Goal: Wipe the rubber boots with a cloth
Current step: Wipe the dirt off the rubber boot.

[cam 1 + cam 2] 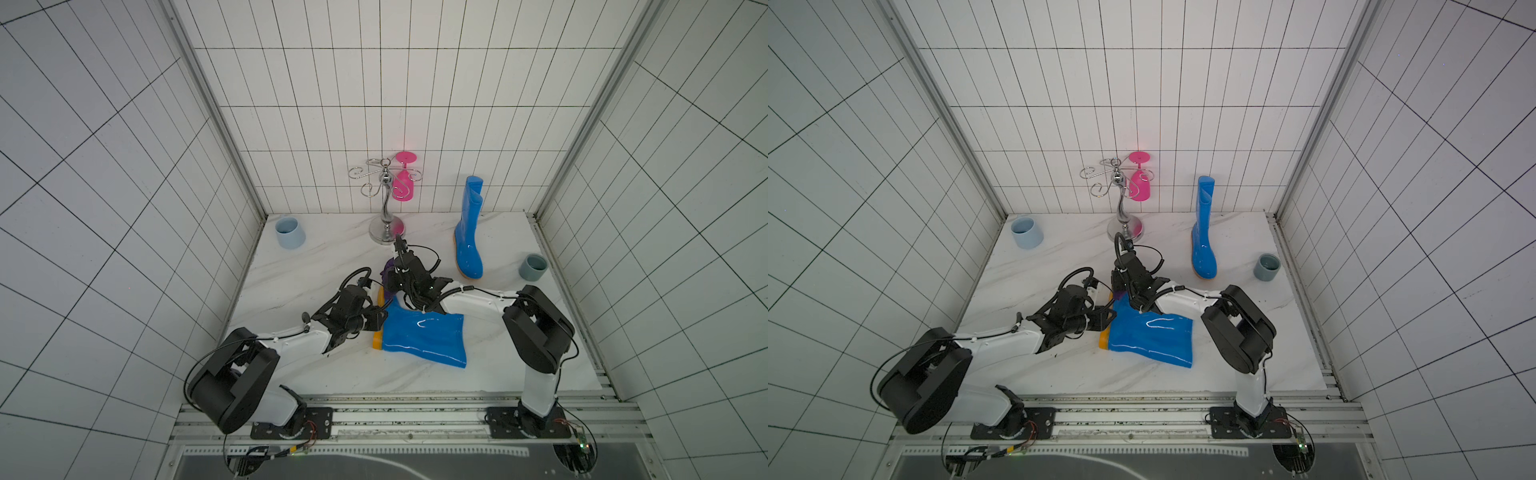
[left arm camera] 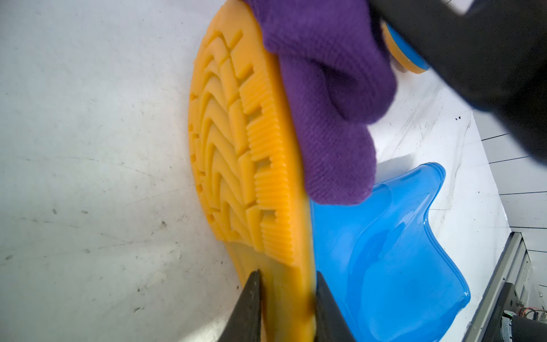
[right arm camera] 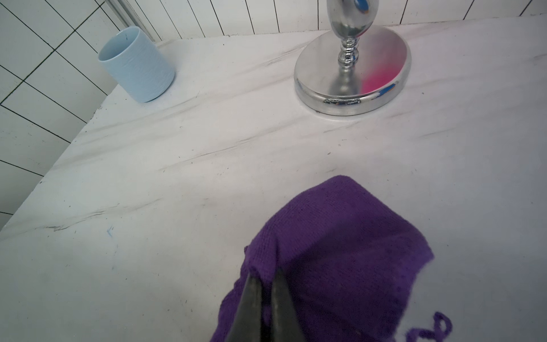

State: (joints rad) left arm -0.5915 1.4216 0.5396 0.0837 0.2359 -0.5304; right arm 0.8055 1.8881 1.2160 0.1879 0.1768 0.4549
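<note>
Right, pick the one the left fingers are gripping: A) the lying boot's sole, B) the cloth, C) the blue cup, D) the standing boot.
A: in the left wrist view the left fingers pinch the edge of the orange sole of the lying boot, while the right fingers hold the cloth.

upright boot point(image 1: 469, 232), lying boot point(image 1: 424, 338), purple cloth point(image 1: 388, 269)
</note>
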